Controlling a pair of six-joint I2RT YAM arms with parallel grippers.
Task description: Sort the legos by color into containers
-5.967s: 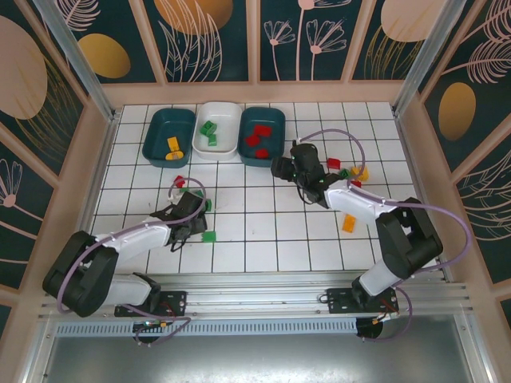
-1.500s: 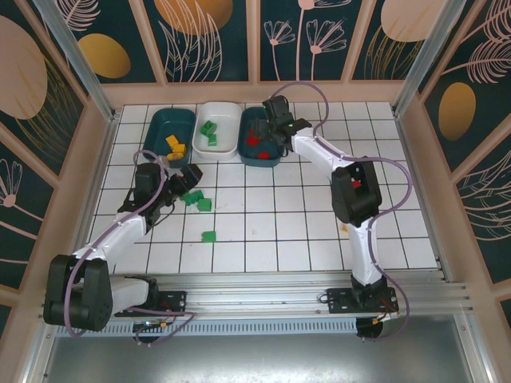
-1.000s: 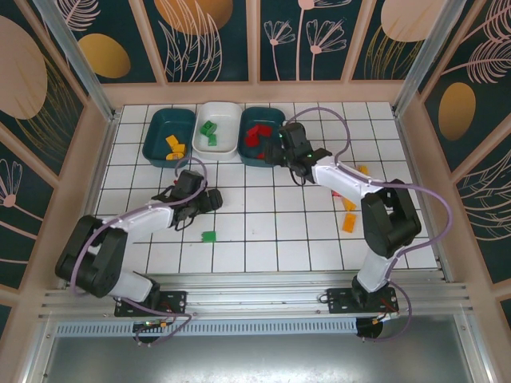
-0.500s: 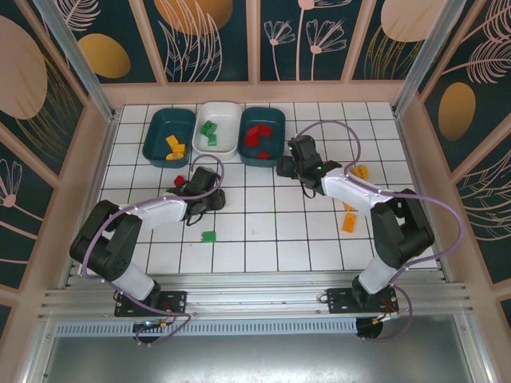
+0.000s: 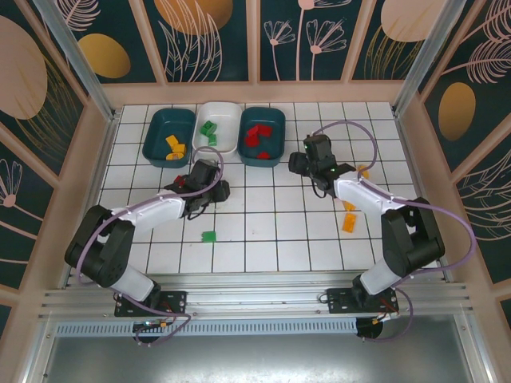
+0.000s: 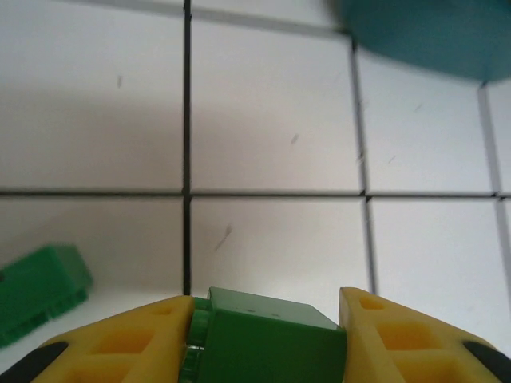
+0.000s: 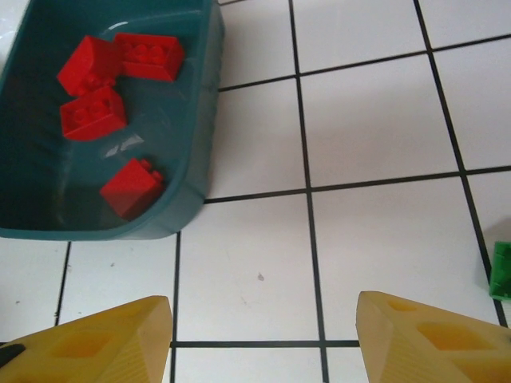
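since my left gripper (image 6: pixel 266 309) pinches a small green plastic brick (image 6: pixel 270 339) at bottom centre, i'd next carry it to the white shallow plastic tub (image 5: pixel 227 116) at upper left; right gripper (image 7: pixel 259 319) is spread, empty.

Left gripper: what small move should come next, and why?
Probably lift straight up. The left gripper is closed on a green lego low over the tiles, and the white tub holding other greens sits farther back, so it likely needs clearance before carrying.

Pinched left jaws, parted right jaws.
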